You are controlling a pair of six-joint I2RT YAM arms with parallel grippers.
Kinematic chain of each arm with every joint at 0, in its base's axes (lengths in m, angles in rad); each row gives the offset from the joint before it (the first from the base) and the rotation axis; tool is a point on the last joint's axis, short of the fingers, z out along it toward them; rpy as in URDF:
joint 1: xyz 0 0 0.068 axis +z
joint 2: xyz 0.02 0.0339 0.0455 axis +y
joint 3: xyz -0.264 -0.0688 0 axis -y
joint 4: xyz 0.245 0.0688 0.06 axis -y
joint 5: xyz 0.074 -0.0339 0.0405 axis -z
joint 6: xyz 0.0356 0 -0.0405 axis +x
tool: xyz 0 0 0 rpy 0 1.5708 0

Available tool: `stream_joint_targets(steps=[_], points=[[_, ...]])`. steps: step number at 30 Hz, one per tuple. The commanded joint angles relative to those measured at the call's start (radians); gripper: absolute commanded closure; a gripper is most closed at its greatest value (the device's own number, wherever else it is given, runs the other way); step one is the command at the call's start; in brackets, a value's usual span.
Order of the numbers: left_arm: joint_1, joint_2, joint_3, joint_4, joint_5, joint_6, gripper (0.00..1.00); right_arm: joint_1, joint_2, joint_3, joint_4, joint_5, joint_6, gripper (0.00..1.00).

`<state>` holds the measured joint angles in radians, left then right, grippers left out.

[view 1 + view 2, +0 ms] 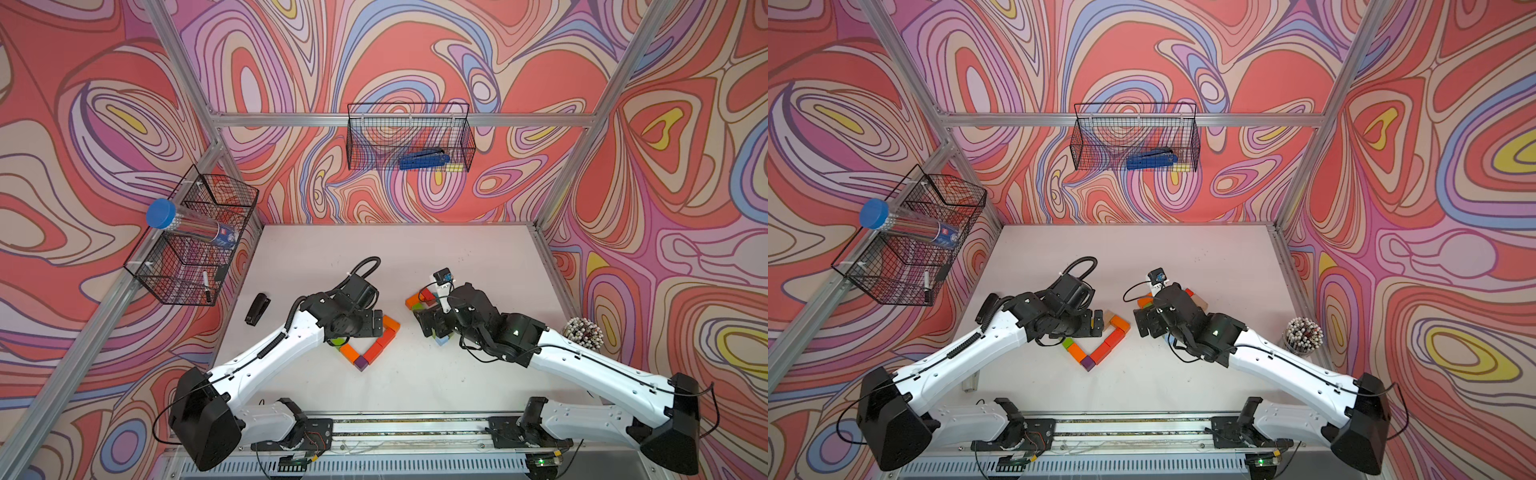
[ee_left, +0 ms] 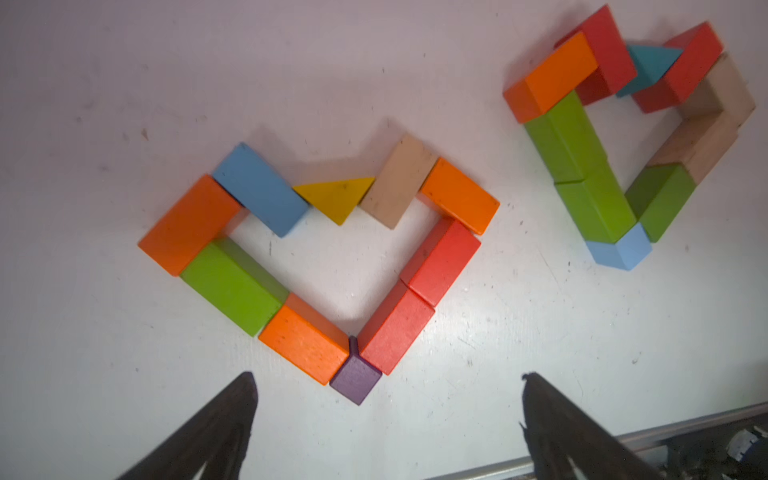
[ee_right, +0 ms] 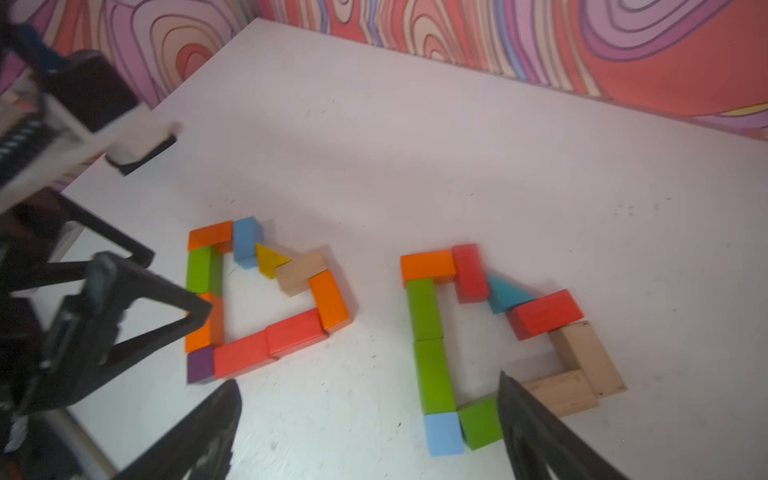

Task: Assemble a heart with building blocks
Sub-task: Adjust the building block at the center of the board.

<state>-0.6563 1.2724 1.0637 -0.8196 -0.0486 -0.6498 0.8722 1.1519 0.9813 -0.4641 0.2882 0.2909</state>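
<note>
Two heart outlines of building blocks lie flat on the white table. The left heart (image 2: 316,257) has orange, green, red, light blue and plain wood bricks, a yellow triangle (image 2: 336,197) and a purple cube (image 2: 355,380) at its tip. The right heart (image 3: 490,345) has green, red, orange and wood bricks, a teal triangle (image 3: 503,295) and a light blue cube (image 3: 442,432). My left gripper (image 2: 388,380) hovers open and empty over the left heart's tip. My right gripper (image 3: 368,380) hangs open and empty beside the right heart. In both top views the arms cover much of the hearts (image 1: 374,345) (image 1: 1100,349).
A black stapler (image 1: 257,307) lies at the table's left side. A cup of pencils (image 1: 582,332) stands at the right edge. Wire baskets hang on the left wall (image 1: 195,237) and on the back wall (image 1: 409,137), the latter holding a blue stapler (image 1: 422,160).
</note>
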Motion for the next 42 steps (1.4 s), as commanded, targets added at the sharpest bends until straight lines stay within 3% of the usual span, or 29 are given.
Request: stream_joint_targets(steps=[1, 4, 9, 14, 23, 42], points=[[0.062, -0.004, 0.040, 0.091, -0.037, 0.148, 0.00, -0.111, 0.043, 0.017, 0.069, 0.045, -0.050, 0.04], [0.138, -0.003, 0.055, 0.170, -0.020, 0.205, 0.00, -0.185, 0.079, 0.017, 0.126, 0.065, -0.095, 0.02], [0.263, 0.041, 0.089, 0.201, 0.007, 0.234, 0.00, -0.223, 0.147, 0.085, 0.144, 0.176, -0.198, 0.03], [0.354, 0.105, 0.058, 0.168, 0.102, 0.221, 0.00, -0.228, 0.161, 0.152, 0.092, 0.031, -0.192, 0.03], [0.378, 0.217, -0.015, 0.212, 0.197, 0.214, 0.00, -0.228, 0.136, 0.108, 0.076, -0.148, -0.059, 0.02], [0.384, 0.325, -0.013, 0.197, 0.169, 0.216, 0.00, -0.228, 0.138, 0.060, 0.060, -0.182, -0.046, 0.02]])
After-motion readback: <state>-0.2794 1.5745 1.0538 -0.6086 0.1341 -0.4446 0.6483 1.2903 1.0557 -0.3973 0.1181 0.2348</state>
